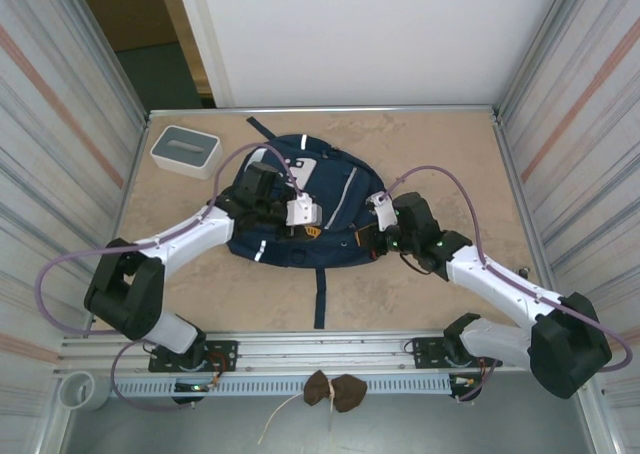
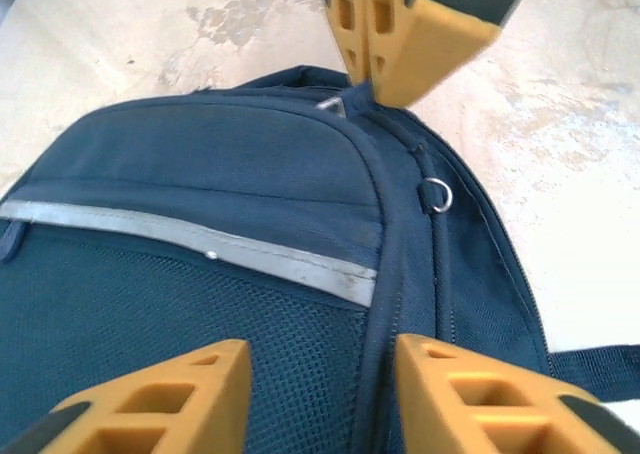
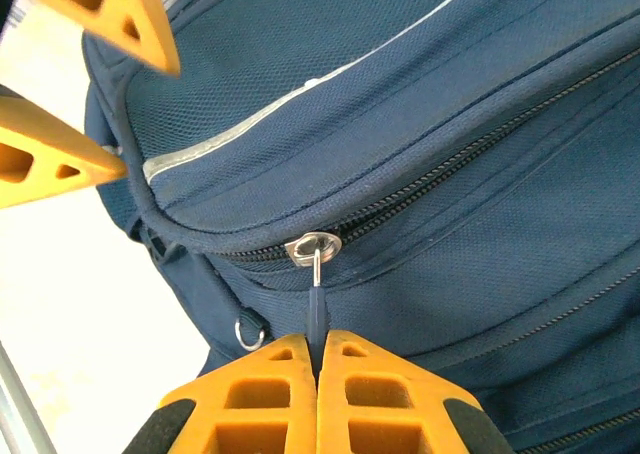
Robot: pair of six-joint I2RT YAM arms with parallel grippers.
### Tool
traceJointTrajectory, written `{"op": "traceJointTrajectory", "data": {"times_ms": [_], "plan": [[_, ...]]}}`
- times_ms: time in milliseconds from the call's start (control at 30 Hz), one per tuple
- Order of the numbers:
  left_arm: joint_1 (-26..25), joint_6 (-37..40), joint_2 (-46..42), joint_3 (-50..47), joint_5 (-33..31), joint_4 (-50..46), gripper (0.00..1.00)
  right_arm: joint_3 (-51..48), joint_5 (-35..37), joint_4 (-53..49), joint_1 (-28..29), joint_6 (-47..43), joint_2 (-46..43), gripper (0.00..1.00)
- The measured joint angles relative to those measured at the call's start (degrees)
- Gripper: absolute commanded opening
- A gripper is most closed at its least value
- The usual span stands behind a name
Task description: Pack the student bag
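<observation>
The student bag (image 1: 300,189), navy with light stripes, lies flat mid-table. My right gripper (image 3: 318,339) is shut on the dark zipper pull tab (image 3: 316,309), which hangs from a silver slider (image 3: 312,244) at the end of a closed zipper on the bag's (image 3: 450,124) edge. My left gripper (image 2: 320,359) is open, its fingers (image 2: 180,394) straddling the mesh side panel and seam of the bag (image 2: 200,174), touching nothing visibly. In the top view the left gripper (image 1: 311,231) and right gripper (image 1: 362,238) sit a little apart over the bag's near half.
A small white-and-grey box (image 1: 186,149) stands at the back left of the table. A dark strap (image 1: 320,294) trails from the bag toward the near edge. A silver D-ring (image 2: 436,194) hangs on the bag's side. Metal walls enclose the table.
</observation>
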Motion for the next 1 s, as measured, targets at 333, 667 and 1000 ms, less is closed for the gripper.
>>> {"op": "traceJointTrajectory", "data": {"times_ms": [333, 667, 1000], "plan": [[-9.90, -3.39, -2.38, -1.29, -10.54, 2.84, 0.59, 0.04, 0.98, 0.39, 2.08, 2.12, 0.02, 0.00], [-10.32, -2.45, 2.58, 1.42, -14.71, 2.51, 0.07, 0.04, 1.90, 0.55, 3.10, 3.61, -0.35, 0.00], [-4.04, -0.94, -2.84, -4.00, -4.79, 3.93, 0.07, 2.38, 2.71, 0.04, -1.38, 3.72, 1.18, 0.00]]}}
